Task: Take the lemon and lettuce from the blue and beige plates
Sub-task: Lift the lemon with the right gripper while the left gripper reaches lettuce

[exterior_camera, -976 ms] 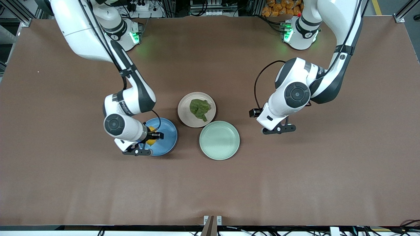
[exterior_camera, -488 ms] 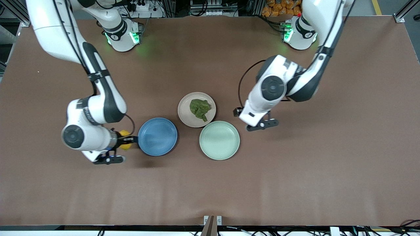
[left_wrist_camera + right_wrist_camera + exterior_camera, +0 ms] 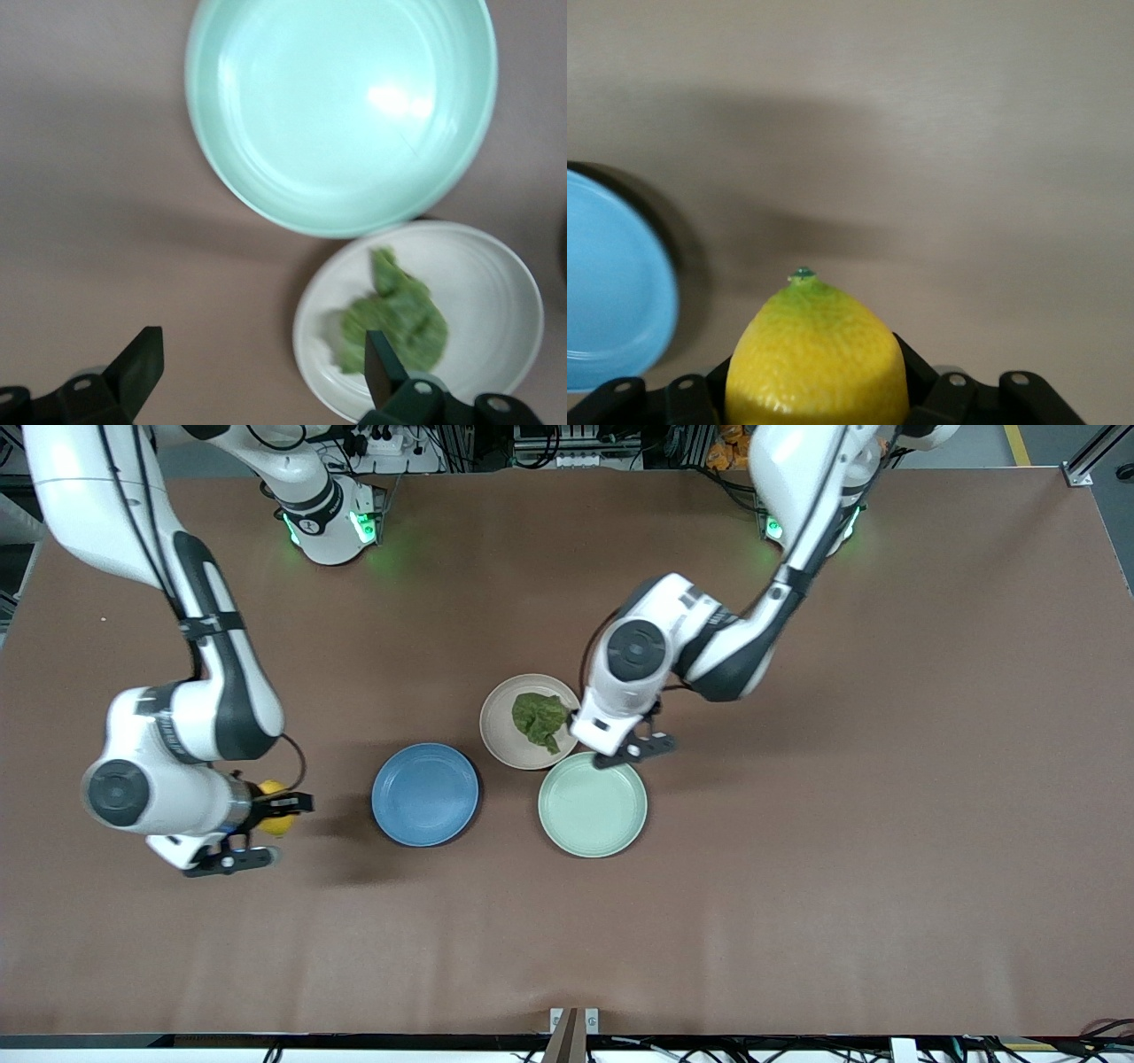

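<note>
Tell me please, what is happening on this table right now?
Two robot arms are taking food off plates. The right gripper is shut on the lemon and holds it over bare table, beside the blue plate, which has nothing on it. The left gripper, jaws open, hangs by the edge of the beige plate, where the lettuce lies, not yet picked. A mint-green plate sits next to it.

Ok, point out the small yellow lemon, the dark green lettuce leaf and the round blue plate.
small yellow lemon (image 3: 817,354), right wrist view, middle of its rind.
dark green lettuce leaf (image 3: 539,719), front view, centre of the leaf.
round blue plate (image 3: 425,794), front view, bare middle.
</note>
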Tool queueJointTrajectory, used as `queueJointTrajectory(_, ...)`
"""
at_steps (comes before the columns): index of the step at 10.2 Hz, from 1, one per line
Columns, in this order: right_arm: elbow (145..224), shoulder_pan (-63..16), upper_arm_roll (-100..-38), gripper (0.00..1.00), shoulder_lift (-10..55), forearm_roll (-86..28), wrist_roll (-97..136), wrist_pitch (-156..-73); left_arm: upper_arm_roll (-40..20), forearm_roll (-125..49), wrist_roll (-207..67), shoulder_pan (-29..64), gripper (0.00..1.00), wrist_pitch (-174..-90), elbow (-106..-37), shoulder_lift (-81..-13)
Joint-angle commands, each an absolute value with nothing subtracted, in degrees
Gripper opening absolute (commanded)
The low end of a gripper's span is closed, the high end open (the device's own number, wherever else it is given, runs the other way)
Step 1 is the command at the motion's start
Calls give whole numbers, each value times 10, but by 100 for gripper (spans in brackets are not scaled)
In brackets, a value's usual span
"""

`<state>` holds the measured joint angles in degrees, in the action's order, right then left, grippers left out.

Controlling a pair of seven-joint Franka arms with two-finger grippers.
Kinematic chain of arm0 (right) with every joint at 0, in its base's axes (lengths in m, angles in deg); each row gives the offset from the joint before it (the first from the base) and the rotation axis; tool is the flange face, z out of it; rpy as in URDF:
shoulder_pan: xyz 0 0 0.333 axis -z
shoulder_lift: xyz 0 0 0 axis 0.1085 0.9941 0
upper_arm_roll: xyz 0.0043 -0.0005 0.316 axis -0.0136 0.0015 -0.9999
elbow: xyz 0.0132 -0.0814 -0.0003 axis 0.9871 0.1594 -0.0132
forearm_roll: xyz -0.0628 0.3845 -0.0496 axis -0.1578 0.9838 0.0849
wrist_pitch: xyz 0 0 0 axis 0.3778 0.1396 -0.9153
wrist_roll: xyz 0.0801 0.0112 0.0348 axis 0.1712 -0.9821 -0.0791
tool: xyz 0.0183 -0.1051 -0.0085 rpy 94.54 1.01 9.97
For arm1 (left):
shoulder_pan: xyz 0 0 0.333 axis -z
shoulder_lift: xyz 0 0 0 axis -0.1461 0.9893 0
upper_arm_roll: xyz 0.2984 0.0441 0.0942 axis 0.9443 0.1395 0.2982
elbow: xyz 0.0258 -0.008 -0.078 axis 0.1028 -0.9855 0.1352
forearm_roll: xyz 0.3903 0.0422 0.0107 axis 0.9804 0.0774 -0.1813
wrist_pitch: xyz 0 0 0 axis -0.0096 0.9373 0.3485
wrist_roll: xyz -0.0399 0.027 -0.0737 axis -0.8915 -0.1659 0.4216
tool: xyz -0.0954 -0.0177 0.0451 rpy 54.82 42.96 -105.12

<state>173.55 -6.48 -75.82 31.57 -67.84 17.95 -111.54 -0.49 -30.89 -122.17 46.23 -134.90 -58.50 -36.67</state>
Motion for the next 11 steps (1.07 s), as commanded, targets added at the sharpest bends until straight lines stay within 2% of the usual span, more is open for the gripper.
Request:
queueJointTrajectory(1, 1760, -13, -768, 10, 275, -687, 148, -1108, 3, -292, -1268, 493, 100, -1415, -563, -337)
queueJointTrajectory(3, 1783, 4, -768, 10, 270, -687, 147, -1114, 8, -275, -1311, 527, 100, -1456, -563, -321)
queueJointTrajectory(5, 1814, 4, -768, 10, 269, -687, 148, -1148, 11, -238, -1328, 540, 100, -1460, -566, -300)
queueJointTrajectory(11, 1954, 3, -770, 11, 259, -686, 148, -1328, 28, -237, -1329, 578, 100, -1494, -563, -246)
